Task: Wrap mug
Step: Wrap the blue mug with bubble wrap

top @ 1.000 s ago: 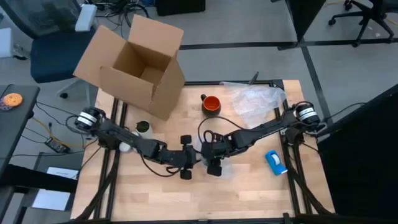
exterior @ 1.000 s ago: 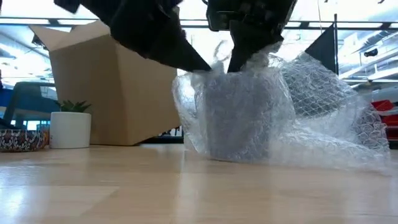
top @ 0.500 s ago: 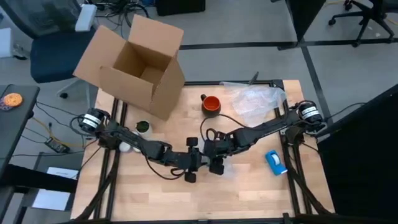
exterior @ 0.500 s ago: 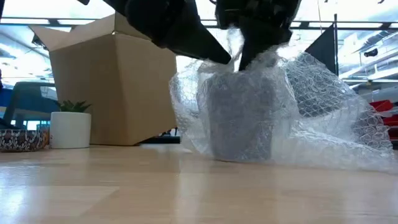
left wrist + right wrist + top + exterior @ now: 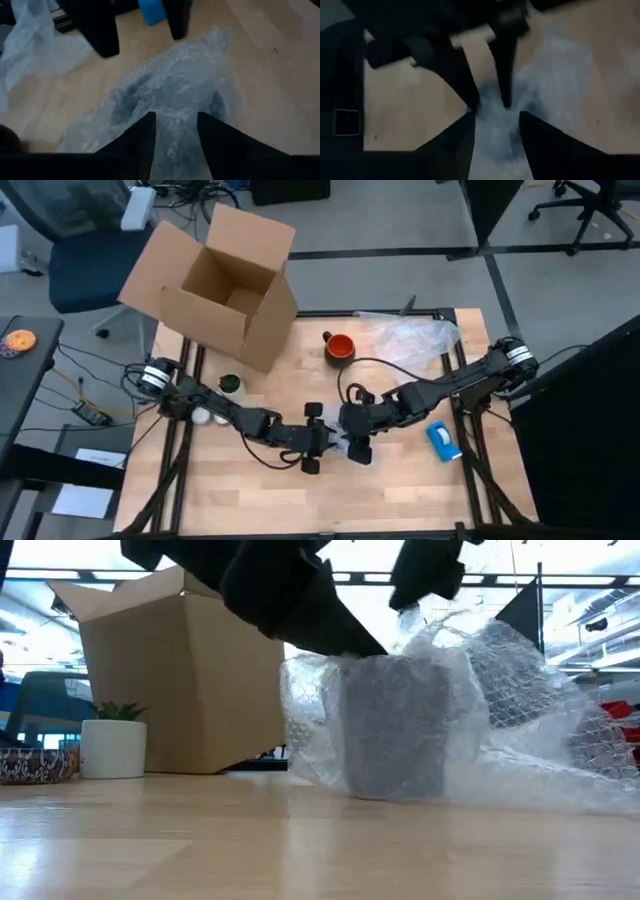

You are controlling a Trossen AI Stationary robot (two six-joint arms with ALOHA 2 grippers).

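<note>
Shifting since a second ago, the right gripper (image 5: 358, 445) has lifted off the bubble-wrap bundle (image 5: 395, 725), jaws apart. The left gripper (image 5: 312, 452) has closed in, jaws narrowly apart astride the film. The bundle's grey core is probably another vessel. The mug (image 5: 340, 347) stands bare just beside the cardboard box (image 5: 215, 285), unwrapped.

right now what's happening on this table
Both arms are bent over a bundle of bubble wrap at the middle of the table, with a dark, roughly cylindrical thing showing dimly through it. The left claw and the right claw meet at that bundle, each with open fingers over the wrap. An orange mug stands unwrapped farther back, beside a loose sheet of bubble wrap. An open cardboard box waits at the far left corner.
</note>
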